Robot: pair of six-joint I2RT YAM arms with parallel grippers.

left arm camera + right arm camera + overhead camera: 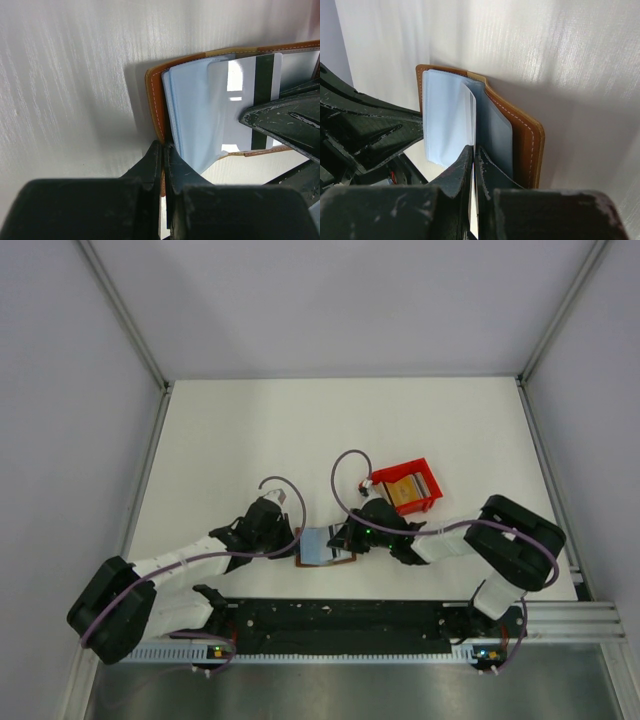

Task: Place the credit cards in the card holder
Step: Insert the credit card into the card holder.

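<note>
**Open card holder, held at one end**

Item 1. Card holder (pixel 322 545): brown, stitched, lying open on the white surface (pixel 250 430), near its 6 o'clock edge and midway between the two arms. Light-blue sleeves (pixel 192 110) fan up from the spine.

Item 2. Left claw (pixel 293 543): at the holder's 9 o'clock end. Its wrist view shows the fingers pinched together on the brown cover's edge.

Item 3. Right claw (pixel 350 538): at the holder's 3 o'clock end. Closed; its own camera shows the fingers nipped on the pale card's thin edge among the sleeves and cover.

Item 4. Pale card (pixel 262 75): bears one dark stripe and is held tilted up by the right claw, partly slid into the open holder, partly behind a clear sleeve and partly hidden by the right claw.

Item 5. Red box (pixel 432 492): open-topped, at about 1 o'clock from the holder, just beyond the right claw.

Item 6. Credit cards (pixel 405 489): stacked inside the red box, orange-yellow and grey showing. Count not readable.
</note>
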